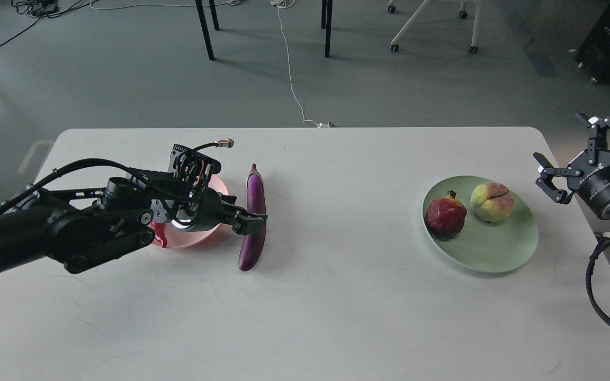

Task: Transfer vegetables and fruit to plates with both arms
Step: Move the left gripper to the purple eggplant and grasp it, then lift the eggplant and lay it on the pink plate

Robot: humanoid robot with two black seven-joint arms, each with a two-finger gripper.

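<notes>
The purple eggplant [254,196] lies lengthwise on the table, just right of the pink plate [219,186]. My left gripper [252,223] reaches in from the left and its dark fingers lie across the eggplant's middle; I cannot tell how the jaws stand. My left arm hides most of the pink plate, and only the tip of the red chili [160,238] shows on it. The pomegranate [446,214] and the peach-like fruit [491,201] sit on the green plate [490,248]. My right gripper [557,135] is open and empty, just off the table's right edge.
The white table [337,296] has rounded far corners. On the floor behind it are black table legs [205,32], a white cable [292,79] and a chair base with casters [432,26]. My right arm's black cable loop [601,296] hangs at the right edge.
</notes>
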